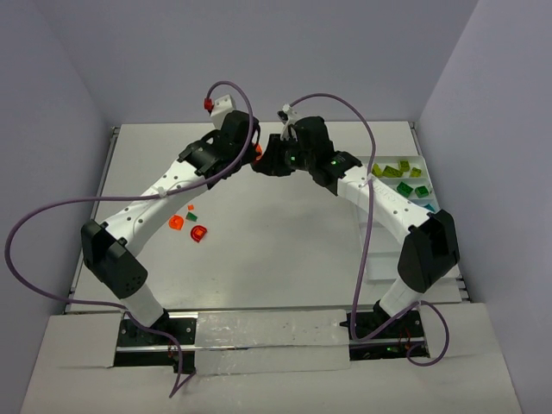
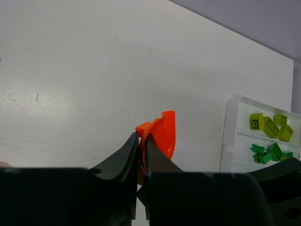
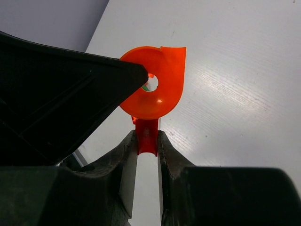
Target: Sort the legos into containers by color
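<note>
1. At the near edge of the white counter, the two white-and-black arms stand bolted side by side. The left arm and the right arm lean inward so their tips meet over the far middle of the counter.
2. Just beyond the left arm's elbow, a few loose legos lie close together on the counter. They are a red rounded plastic brick, a flat orange-red plastic brick, a tiny dark green brick and a small orange bit.
3. Along the right side runs the long white plastic tray, split by thin dividers. The right arm's elbow covers part of it.
4. The tray's farther compartments hold sorted pieces. The lime green plastic bricks sit in the farthest one, the darker green plastic bricks in the next one nearer, and some teal-blue bricks nearer again.
5. Where the arms meet, both sets of jaws grip one orange rounded plastic piece with a small round hole. It is held over the bare counter, well apart from the tray and from the loose bricks.
6. The left jaws are pressed together on the curved edge of that piece, and it stands up past their tips in the left wrist view.
7. The right jaws pinch the narrow, deeper orange stub at the bottom of the same piece, one finger on each side and both touching it. The rounded part rises above them, and a black finger of the left jaws crosses its upper left rim.
</note>
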You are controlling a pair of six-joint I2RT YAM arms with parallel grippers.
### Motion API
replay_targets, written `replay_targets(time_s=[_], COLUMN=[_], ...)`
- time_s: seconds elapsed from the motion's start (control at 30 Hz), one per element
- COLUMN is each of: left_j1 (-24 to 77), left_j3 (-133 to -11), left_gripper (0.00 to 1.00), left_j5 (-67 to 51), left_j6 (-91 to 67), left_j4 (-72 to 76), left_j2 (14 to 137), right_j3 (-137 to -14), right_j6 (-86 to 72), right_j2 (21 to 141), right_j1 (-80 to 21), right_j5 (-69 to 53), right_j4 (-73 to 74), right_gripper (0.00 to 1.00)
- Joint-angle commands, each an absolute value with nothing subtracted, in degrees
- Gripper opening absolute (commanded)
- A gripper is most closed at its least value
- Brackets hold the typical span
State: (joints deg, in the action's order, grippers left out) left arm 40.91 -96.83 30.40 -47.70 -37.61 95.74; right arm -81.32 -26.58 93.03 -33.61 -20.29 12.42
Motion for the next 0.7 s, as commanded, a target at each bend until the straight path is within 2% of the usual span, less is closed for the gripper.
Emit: replay_targets(time_s=[0.0, 0.67], left_j1=[40.6, 36.7], left_j3=[-95.2, -92.6], left_gripper=[0.0, 0.0], left_j5=[31.1, 30.2], left_j6=[-47.5, -48.2], left_j4=[-38.2, -38.4], left_j2=[95.7, 95.9], right_j3=[-83.1, -77.0], right_j6=[-25.6, -21.8], right_j2=[88.2, 82.9], right_j1=[-33.9, -33.8], right_j5=[-20.7, -22.7], right_j4=[8.4, 12.0], right_gripper=[0.0, 0.0])
